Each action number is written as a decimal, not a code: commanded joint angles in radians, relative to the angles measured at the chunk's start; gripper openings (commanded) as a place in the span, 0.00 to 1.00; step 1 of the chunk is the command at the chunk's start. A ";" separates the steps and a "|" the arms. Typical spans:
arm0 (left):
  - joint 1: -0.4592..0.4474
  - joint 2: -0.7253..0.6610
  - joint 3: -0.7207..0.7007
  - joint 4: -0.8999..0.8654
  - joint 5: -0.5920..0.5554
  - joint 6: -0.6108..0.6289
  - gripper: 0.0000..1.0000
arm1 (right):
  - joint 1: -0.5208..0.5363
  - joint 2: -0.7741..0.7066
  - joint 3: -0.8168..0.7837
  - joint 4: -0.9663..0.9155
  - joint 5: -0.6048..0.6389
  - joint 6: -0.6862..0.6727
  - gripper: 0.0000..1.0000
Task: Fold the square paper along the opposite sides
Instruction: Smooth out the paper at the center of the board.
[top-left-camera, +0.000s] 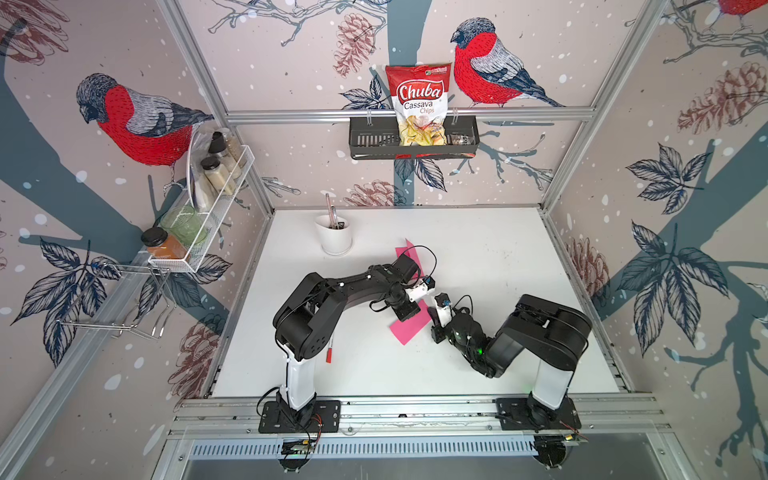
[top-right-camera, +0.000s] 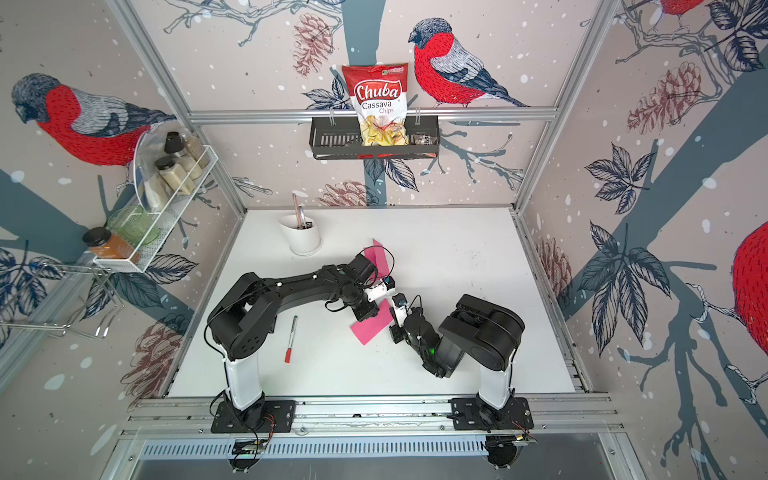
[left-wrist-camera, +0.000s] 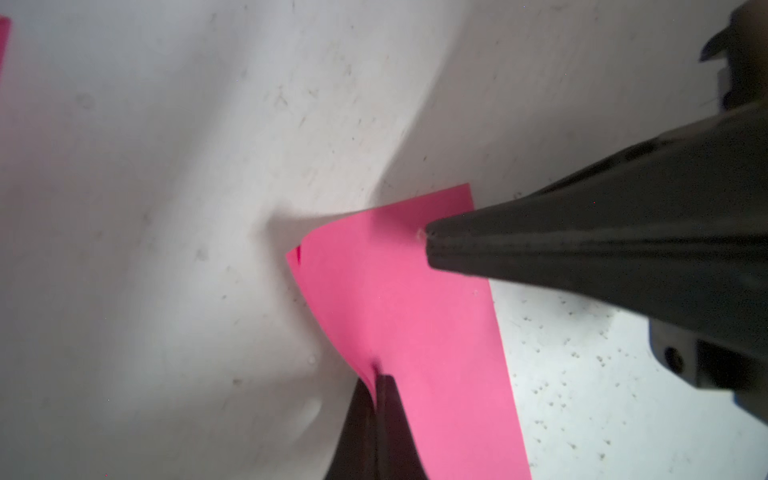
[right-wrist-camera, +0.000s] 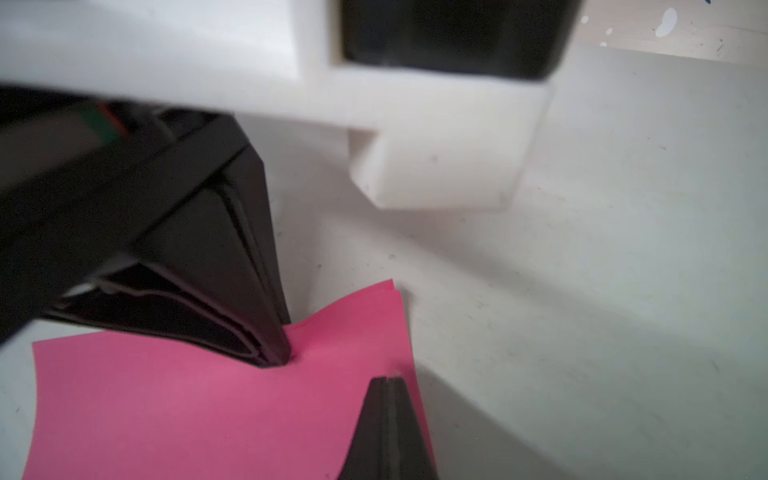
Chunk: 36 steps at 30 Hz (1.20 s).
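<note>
The pink paper (top-left-camera: 409, 328) is lying near the middle of the white table (top-left-camera: 490, 257), between the two arms. Its corner in the right wrist view is showing two layers almost matched, so the fold is looking already laid over, and the step in hand is, I judge, pressing it flat. The left gripper (left-wrist-camera: 376, 384) is standing with its jaws together, its tip bearing down where the paper's edge is curling up; whether a sliver of paper is caught between them I cannot tell. The right gripper (right-wrist-camera: 388, 382) is likewise closed, with nothing showing between its jaws, and its tip is resting on the top layer near the corner. To do this well, one tip should be anchoring the sheet while the other is sliding along the crease with light, even pressure, keeping the edges aligned and not dragging the paper across the table.
</note>
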 joint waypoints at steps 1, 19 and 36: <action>0.002 0.017 -0.010 -0.076 -0.037 0.002 0.00 | 0.005 0.016 0.011 -0.032 0.018 0.000 0.00; 0.012 -0.008 -0.020 -0.075 -0.044 0.002 0.00 | 0.048 0.031 0.009 -0.225 0.173 0.094 0.00; 0.017 -0.036 -0.029 -0.064 -0.040 -0.003 0.00 | 0.035 0.056 0.012 -0.290 0.229 0.158 0.00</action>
